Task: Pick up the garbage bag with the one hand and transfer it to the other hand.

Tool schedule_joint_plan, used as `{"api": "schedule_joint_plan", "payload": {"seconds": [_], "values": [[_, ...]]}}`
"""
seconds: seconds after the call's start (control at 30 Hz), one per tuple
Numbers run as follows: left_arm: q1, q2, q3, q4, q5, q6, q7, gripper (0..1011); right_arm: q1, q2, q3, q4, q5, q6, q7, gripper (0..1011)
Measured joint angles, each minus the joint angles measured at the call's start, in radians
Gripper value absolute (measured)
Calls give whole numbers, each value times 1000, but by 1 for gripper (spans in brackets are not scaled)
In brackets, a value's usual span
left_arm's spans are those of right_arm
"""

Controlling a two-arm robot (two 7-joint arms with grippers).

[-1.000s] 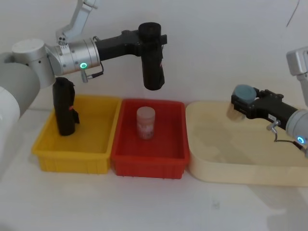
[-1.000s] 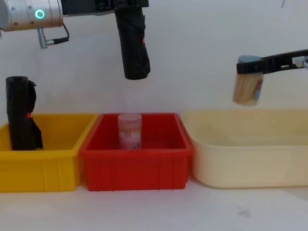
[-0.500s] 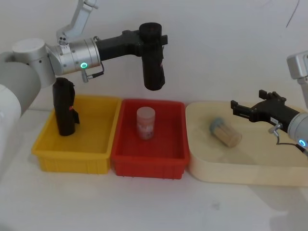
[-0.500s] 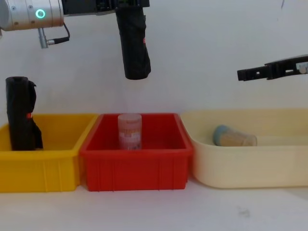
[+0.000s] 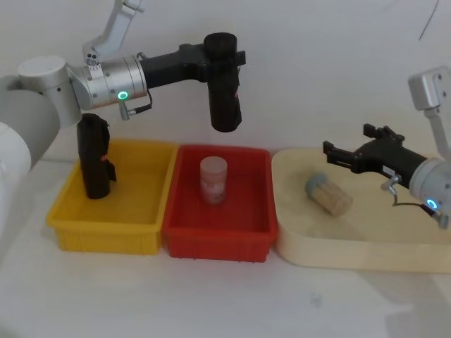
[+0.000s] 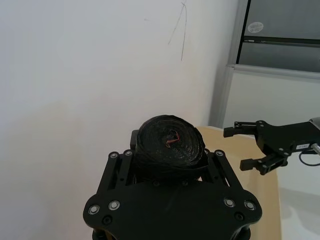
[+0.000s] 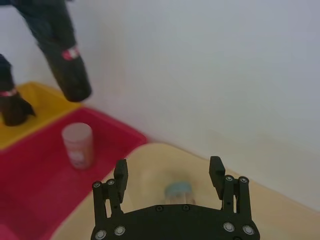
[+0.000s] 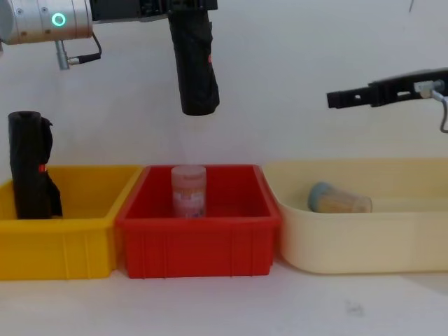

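The garbage bag [image 5: 224,95] is a thick black roll with a small red mark, hanging upright in the air above the red bin [image 5: 218,239]. My left gripper [image 5: 223,51], on the arm with the green ring light, is shut on its top end; the left wrist view shows the roll's coiled end [image 6: 170,145] between the fingers. My right gripper [image 5: 345,138], on the arm with the blue light, hovers open and empty over the cream tray [image 5: 338,248], well to the right of the bag. Its two fingers [image 7: 121,172] stand wide apart.
A slimmer black roll [image 5: 95,158] stands in the yellow bin [image 5: 106,227] at the left. A pinkish jar [image 5: 213,179] stands upright in the red bin. A blue-lidded tan container [image 5: 329,192] lies on its side in the cream tray.
My right gripper opened and let the blue-lidded container drop into the cream tray, then moved left toward the bag. The left gripper and the garbage bag have stayed still.
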Motion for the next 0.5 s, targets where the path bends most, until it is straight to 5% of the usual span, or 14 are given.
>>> {"api": "schedule_joint_plan", "payload": {"seconds": [0.5], "values": [[-1,-1,1,2,0,-1,-1,523,79,-68,-66,55,34,-90,93,1001]]}}
